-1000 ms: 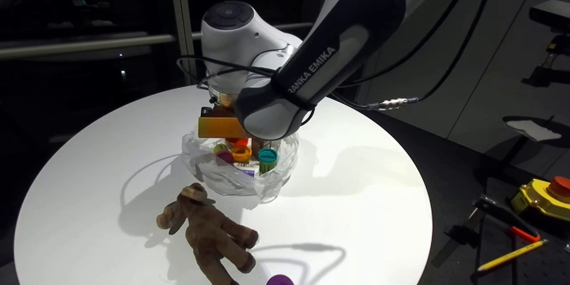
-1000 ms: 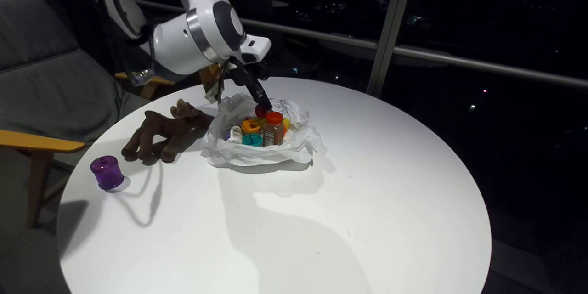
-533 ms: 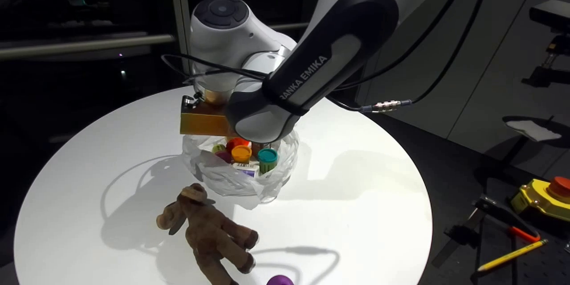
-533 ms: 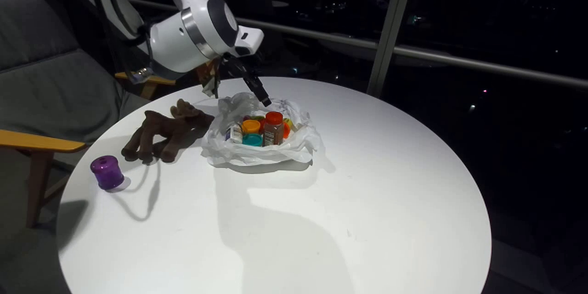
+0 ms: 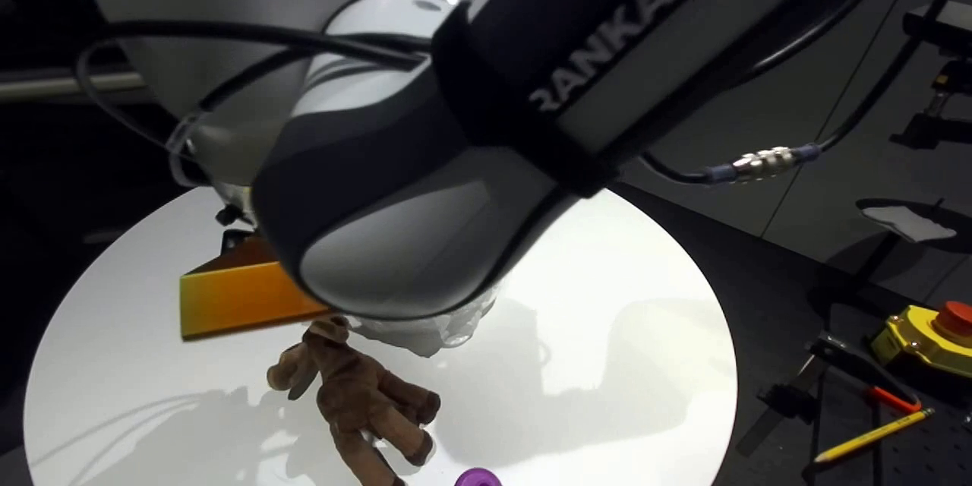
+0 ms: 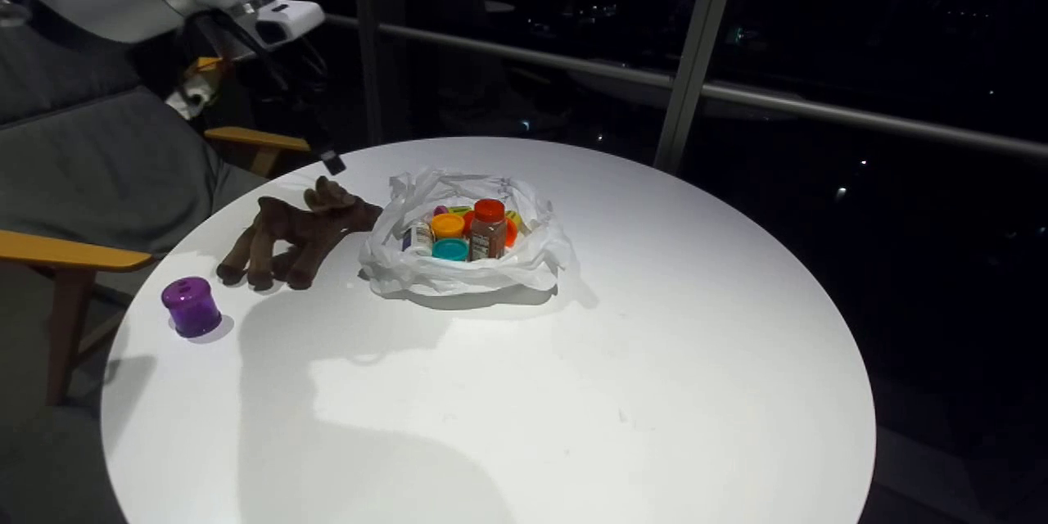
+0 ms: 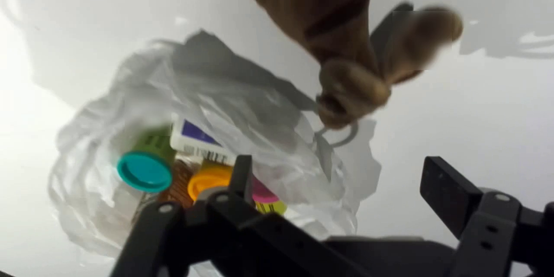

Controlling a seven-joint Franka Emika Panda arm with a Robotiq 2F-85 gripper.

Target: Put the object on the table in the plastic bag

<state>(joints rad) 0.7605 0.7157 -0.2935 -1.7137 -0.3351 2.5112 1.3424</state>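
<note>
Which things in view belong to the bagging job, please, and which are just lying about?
Part of the job:
plastic bag with containers inside
white table
open fingers
perhaps the plush toy or purple tub, both outside the bag

Only nearby:
yellow pencil
yellow box with red button
grey chair

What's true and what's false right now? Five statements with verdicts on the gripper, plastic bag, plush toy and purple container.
1. The gripper is open, holding nothing. True.
2. The plush toy lies outside the plastic bag. True.
3. The plastic bag is tied shut. False: it gapes open, with a teal lid and an orange lid inside.
4. The purple container stands on the table. True.
5. The purple container is nearer the plastic bag than the plush toy is. False: the plush toy is nearer.
</note>
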